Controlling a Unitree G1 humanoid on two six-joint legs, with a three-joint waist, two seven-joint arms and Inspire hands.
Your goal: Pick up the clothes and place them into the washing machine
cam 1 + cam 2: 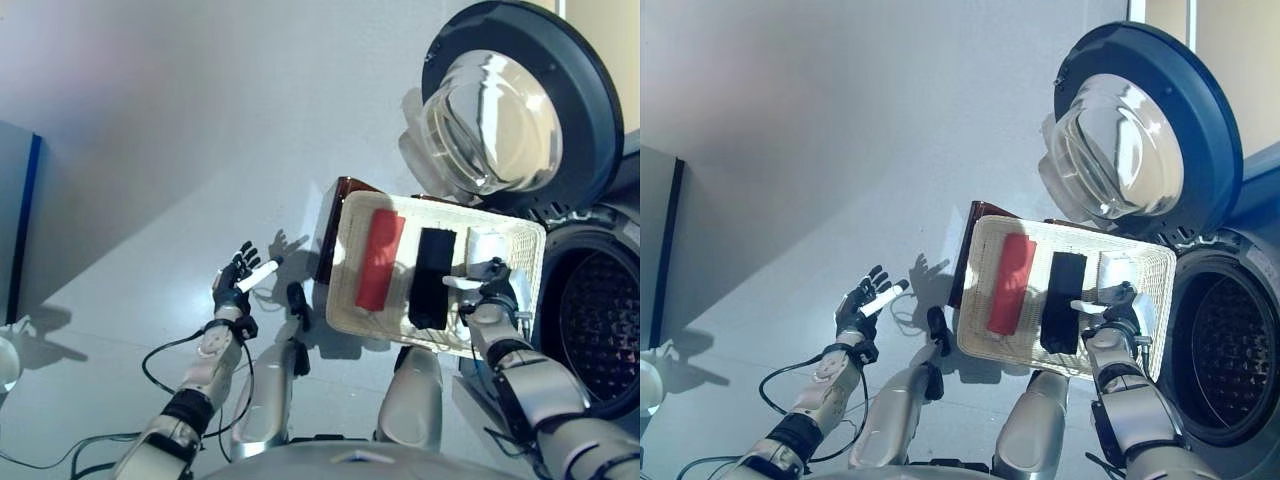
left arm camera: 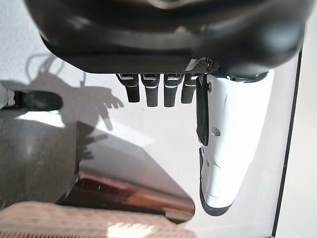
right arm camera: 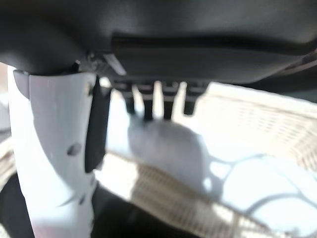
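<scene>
A white woven basket (image 1: 338, 262) holds a folded red cloth (image 1: 380, 258), a black cloth (image 1: 431, 278) and a white cloth (image 1: 487, 243) side by side. My right hand (image 1: 492, 290) hovers over the basket's near right part, right of the black cloth. Its fingers are straight and its white-covered thumb (image 3: 54, 148) sticks out, holding nothing. The white cloth (image 3: 163, 144) lies just past its fingers. My left hand (image 1: 235, 280) hangs open over the bare floor left of the basket. The washing machine drum (image 1: 600, 320) gapes right of the basket.
The washer's round glass door (image 1: 500, 110) stands swung open above the basket. A dark red-brown box (image 1: 330, 230) sits under the basket's left edge. A grey panel with a blue edge (image 1: 20, 220) stands at the far left.
</scene>
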